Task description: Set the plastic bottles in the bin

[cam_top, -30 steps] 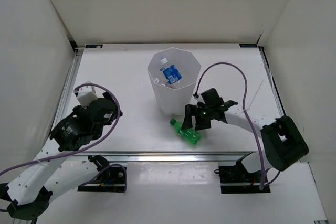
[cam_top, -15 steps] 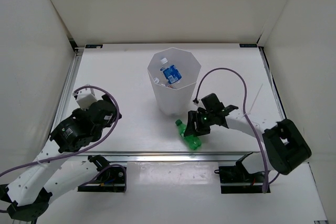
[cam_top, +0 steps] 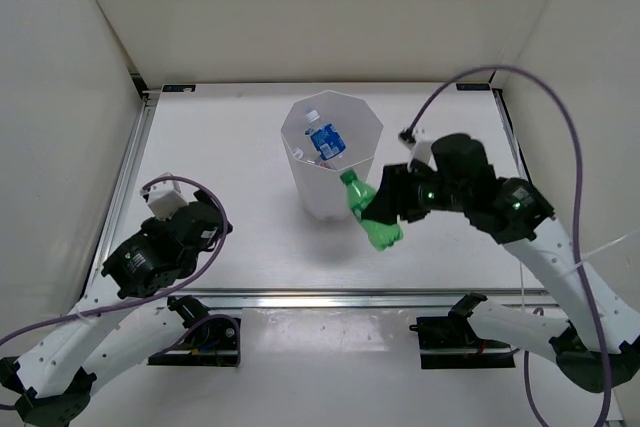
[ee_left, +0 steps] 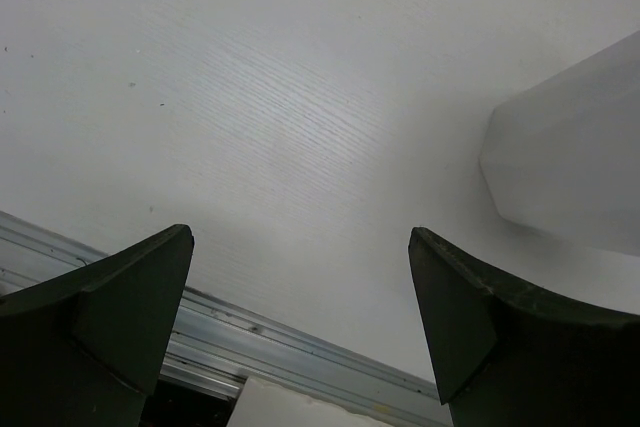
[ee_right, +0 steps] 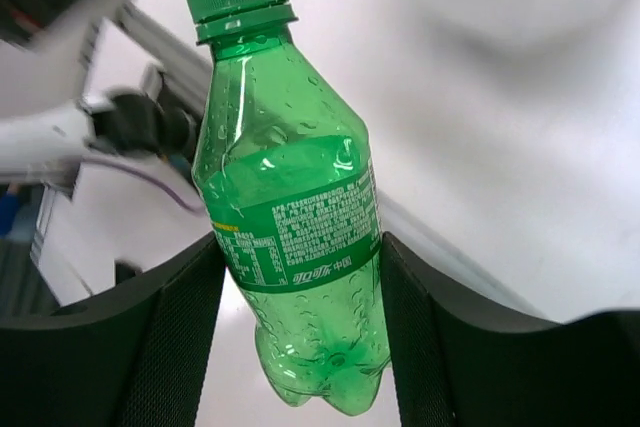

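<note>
My right gripper (cam_top: 388, 209) (ee_right: 300, 287) is shut on a green bottle (cam_top: 370, 215) (ee_right: 290, 207) with a green cap, held in the air just right of the bin's side, its cap tilted toward the rim. The tall white translucent bin (cam_top: 330, 159) stands mid-table; inside lies a clear blue-labelled bottle (cam_top: 324, 141) among other clear plastic. In the left wrist view the bin's base (ee_left: 575, 162) shows at the right. My left gripper (cam_top: 200, 219) (ee_left: 300, 287) hangs open over bare table near the front edge, left of the bin, nothing between its fingers.
White walls enclose the table on three sides. An aluminium rail (cam_top: 330, 297) (ee_left: 250, 332) runs along the front edge, with both arm bases below it. Purple cables loop from each arm.
My right gripper closed on the green bottle lying on the table and lifted it up and back, beside the bin's rim. The left arm shifted only slightly.
</note>
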`<control>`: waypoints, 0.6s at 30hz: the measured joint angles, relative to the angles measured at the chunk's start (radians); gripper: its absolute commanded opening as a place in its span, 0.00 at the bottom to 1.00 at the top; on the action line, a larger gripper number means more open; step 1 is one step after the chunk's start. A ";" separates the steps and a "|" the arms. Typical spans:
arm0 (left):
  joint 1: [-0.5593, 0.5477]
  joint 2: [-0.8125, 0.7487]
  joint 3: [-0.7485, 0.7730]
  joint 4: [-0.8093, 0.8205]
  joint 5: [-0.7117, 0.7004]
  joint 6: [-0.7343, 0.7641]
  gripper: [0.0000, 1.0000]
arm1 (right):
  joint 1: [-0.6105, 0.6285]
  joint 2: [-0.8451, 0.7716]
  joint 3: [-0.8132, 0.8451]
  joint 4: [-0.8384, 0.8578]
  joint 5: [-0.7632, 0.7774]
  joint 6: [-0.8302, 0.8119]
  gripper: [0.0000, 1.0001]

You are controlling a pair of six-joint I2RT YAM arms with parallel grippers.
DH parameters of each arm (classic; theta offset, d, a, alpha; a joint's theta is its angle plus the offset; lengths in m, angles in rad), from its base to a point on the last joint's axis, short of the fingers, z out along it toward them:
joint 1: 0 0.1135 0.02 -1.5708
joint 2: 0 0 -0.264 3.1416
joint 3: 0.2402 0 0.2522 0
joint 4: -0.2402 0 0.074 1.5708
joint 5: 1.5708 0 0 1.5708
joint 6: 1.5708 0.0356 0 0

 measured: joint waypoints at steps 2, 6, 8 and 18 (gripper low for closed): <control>0.000 0.001 -0.013 0.011 0.001 -0.005 1.00 | 0.000 0.060 0.177 -0.035 0.035 -0.032 0.22; 0.000 0.003 -0.025 0.021 0.012 -0.020 1.00 | -0.018 0.259 0.533 -0.091 0.099 -0.107 0.24; 0.000 0.003 -0.030 0.026 0.021 -0.026 1.00 | -0.037 0.380 0.700 -0.085 0.124 -0.140 0.24; 0.000 0.031 -0.031 0.044 0.063 -0.029 1.00 | -0.172 0.755 0.869 -0.074 0.114 -0.183 0.85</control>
